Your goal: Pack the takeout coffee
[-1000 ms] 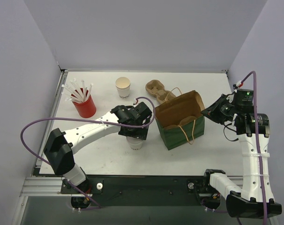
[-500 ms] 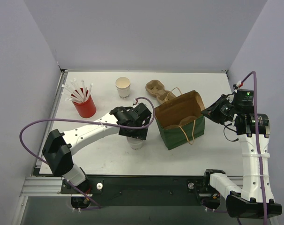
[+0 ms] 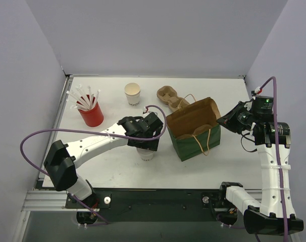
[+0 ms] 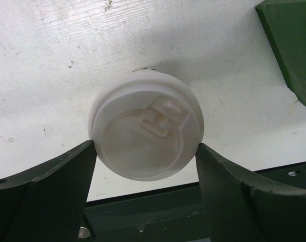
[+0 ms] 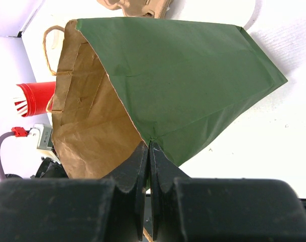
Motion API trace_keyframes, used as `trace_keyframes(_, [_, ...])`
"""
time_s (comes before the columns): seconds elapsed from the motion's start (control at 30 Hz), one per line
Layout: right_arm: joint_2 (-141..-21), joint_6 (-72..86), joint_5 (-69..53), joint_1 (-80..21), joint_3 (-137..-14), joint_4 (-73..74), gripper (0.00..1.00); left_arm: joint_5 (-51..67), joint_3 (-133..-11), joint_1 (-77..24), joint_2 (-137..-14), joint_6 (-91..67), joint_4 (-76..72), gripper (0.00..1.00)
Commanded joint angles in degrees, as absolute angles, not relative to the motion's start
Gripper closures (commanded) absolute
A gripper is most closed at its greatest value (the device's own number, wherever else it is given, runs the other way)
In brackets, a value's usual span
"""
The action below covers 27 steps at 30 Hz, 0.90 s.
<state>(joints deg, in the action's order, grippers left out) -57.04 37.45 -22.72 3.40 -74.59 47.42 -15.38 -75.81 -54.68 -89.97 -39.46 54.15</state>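
Item: takeout coffee (image 3: 146, 154), lidded, upright on table (image 3: 112, 166); bag (image 3: 193, 128) at its 3 o'clock.
Effectors: left gripper (image 4: 145, 148) pinching lid (image 4: 148, 116) rim at 9 and 3; right gripper (image 5: 149, 151) closed on bag edge.
Judgement: light, thin-walled, crushable; lid may pop, so grip wall below lid.

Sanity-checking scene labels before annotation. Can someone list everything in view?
lidded cup: 1, white, front centre of the table
open cup: 1, white with cream rim, back, left of carrier
carrier: 1, brown, back centre, behind bag
bag: 1, green outside, brown inside, right of centre, mouth open
red cup: 1, red, back left
straws: several, white, in red cup
table: 1, white, under everything
left gripper: 1, black, closed on lidded cup's sides
right gripper: 1, black, pinching bag's rim
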Motion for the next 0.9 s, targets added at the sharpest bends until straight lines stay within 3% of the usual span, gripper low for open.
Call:
trace_keyframes(0.0, [-55.99,37.35,-22.76,3.96,-75.50,47.46,1.00,-16.87,-75.94,-55.02,-92.11,-39.37,56.69,0.18])
trace_keyframes(0.87, [-55.37,37.62,-23.12,3.87,-74.44,47.11,1.00,-21.80,-76.90,-56.08,-94.39,-41.66,63.19,0.14])
